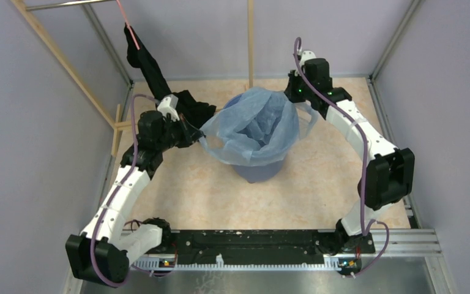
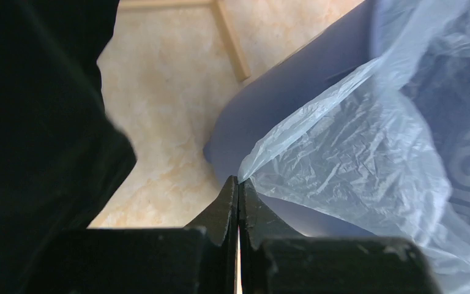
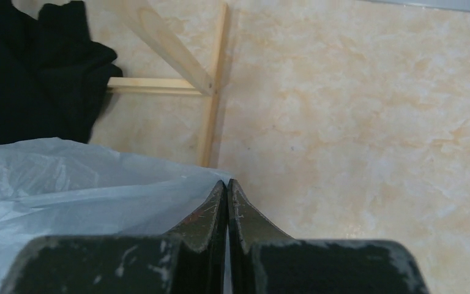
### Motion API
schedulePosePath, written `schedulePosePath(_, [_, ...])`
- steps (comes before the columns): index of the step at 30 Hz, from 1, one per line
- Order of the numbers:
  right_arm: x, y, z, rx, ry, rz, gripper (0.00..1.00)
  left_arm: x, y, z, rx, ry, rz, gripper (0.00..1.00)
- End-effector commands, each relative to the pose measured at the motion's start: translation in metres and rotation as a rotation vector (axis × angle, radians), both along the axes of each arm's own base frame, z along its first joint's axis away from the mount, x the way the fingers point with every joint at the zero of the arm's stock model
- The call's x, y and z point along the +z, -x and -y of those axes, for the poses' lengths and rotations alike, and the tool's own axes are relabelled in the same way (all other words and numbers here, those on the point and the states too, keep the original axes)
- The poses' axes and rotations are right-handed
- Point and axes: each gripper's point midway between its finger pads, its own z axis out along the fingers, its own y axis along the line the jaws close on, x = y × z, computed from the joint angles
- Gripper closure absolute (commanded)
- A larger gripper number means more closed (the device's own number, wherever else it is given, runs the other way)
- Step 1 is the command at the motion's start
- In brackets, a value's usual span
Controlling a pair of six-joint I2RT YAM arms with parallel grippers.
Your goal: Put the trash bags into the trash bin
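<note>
The trash bin (image 1: 262, 171) is a round blue bucket standing mid-floor. A pale-blue translucent trash bag (image 1: 254, 125) is spread over its mouth and sags inside. My left gripper (image 1: 199, 138) is shut on the bag's left edge; in the left wrist view the film (image 2: 349, 165) runs from the closed fingertips (image 2: 238, 180) across the bin's wall (image 2: 281, 98). My right gripper (image 1: 302, 101) is shut on the bag's far right edge; in the right wrist view the film (image 3: 79, 184) meets the closed tips (image 3: 227, 182).
A black cloth garment (image 1: 153, 73) hangs from a pink hanger at the back left and drapes down beside my left wrist. A wooden frame (image 3: 211, 86) stands behind the bin. Pale lavender-grey walls enclose the beige floor (image 1: 318, 184).
</note>
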Motion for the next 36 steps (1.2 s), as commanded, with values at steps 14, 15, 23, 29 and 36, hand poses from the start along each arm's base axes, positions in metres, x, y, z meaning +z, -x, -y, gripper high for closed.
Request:
schedulePosePath(14, [0.031, -0.027, -0.013, -0.003, -0.15, 0.046, 1.0, 0.014, 0.002, 0.008, -0.059, 0.017, 0.0, 1.0])
schedulePosePath(15, [0.02, -0.025, -0.01, -0.01, -0.145, 0.031, 1.0, 0.02, 0.001, 0.007, -0.056, 0.014, 0.015, 1.0])
schedulePosePath(23, [-0.016, -0.01, 0.004, -0.037, -0.104, -0.034, 1.0, 0.004, -0.01, 0.001, -0.015, -0.016, 0.016, 1.0])
schedulePosePath(29, [0.017, -0.008, -0.005, 0.006, -0.157, 0.014, 1.0, -0.046, -0.009, 0.001, -0.015, -0.034, -0.097, 1.0])
schedulePosePath(36, [0.015, -0.027, -0.008, -0.012, -0.155, 0.012, 1.0, -0.039, -0.006, -0.001, -0.008, -0.046, -0.075, 1.0])
